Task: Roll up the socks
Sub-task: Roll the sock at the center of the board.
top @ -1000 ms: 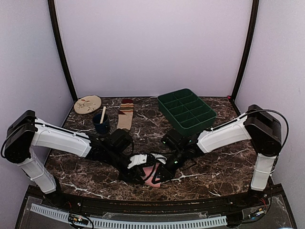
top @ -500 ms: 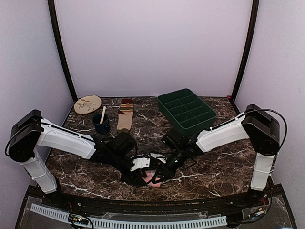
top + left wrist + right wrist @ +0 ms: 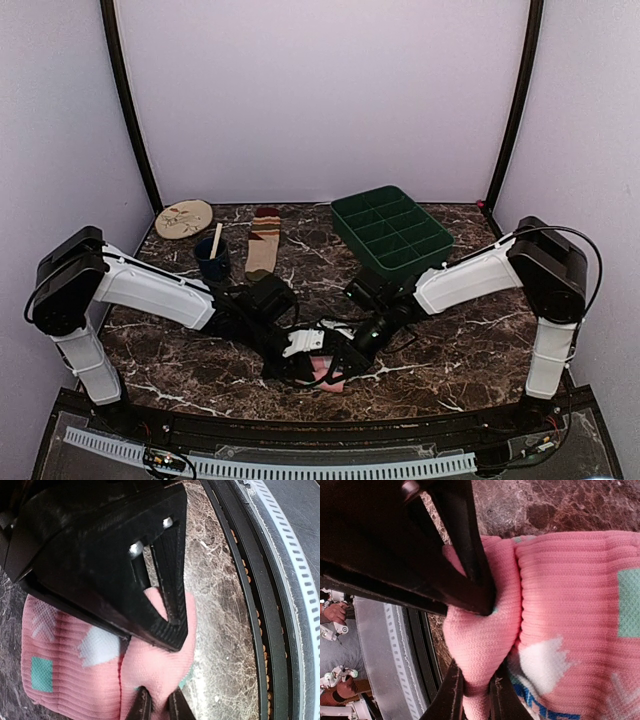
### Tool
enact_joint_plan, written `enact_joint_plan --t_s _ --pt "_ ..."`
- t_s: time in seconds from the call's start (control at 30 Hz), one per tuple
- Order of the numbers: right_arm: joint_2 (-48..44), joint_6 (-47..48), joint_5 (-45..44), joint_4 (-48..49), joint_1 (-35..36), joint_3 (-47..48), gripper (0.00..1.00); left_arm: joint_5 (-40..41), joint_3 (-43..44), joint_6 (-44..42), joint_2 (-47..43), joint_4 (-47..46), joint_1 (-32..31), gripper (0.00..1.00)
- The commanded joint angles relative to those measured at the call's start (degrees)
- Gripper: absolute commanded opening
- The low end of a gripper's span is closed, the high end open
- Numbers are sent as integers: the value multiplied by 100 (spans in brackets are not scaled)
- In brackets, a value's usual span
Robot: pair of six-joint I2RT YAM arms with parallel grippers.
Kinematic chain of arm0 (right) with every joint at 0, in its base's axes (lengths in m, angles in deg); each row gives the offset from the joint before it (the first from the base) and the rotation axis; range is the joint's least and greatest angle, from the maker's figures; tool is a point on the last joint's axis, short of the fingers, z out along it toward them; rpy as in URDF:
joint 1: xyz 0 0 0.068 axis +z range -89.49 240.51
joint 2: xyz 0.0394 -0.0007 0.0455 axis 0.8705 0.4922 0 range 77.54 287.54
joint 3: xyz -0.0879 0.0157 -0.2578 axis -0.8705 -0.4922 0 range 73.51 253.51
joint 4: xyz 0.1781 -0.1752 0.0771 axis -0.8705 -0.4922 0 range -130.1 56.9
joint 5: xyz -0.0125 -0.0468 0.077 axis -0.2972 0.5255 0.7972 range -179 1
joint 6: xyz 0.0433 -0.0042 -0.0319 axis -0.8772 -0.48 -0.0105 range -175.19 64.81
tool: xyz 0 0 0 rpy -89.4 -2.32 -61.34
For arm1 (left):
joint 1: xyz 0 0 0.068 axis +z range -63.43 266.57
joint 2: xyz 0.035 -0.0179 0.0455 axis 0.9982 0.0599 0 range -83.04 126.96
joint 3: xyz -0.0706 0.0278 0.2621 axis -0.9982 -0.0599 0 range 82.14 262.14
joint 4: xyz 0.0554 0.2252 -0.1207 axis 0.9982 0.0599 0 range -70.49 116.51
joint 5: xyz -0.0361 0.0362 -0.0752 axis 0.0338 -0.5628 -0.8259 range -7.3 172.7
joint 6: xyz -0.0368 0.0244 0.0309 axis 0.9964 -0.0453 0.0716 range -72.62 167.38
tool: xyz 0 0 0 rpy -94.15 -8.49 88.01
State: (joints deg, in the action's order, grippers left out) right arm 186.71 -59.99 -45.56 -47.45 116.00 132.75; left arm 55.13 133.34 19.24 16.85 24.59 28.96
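From above, the pink sock [image 3: 327,376] is seen bunched near the front edge of the table [image 3: 460,350], mostly hidden under both wrists. The tan striped sock [image 3: 264,240] is laid flat at the back, beside a blue cup [image 3: 211,260]. The grips are shown only by the wrist views: a pink fold is pinched in the left gripper [image 3: 162,622] and another, seemingly, in the right gripper [image 3: 466,599].

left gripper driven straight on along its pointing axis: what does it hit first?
Left gripper is clamped on the pink sock; just beyond that fold, likely the right gripper, depth unclear.
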Motion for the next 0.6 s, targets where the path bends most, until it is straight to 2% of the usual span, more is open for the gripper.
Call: enact_joint_plan --t_s 0.0,0.13,0.57 --pt "253 103 -530 -418 -47 -225 16 135 -7 -18 389 380 -40 0" --pt "28 10 -481 -268 -195 -459 29 74 -27 -5 391 428 -4 0" --pt "-400 -183 -310 36 -655 -1130 33 -152 93 69 346 602 212 0"
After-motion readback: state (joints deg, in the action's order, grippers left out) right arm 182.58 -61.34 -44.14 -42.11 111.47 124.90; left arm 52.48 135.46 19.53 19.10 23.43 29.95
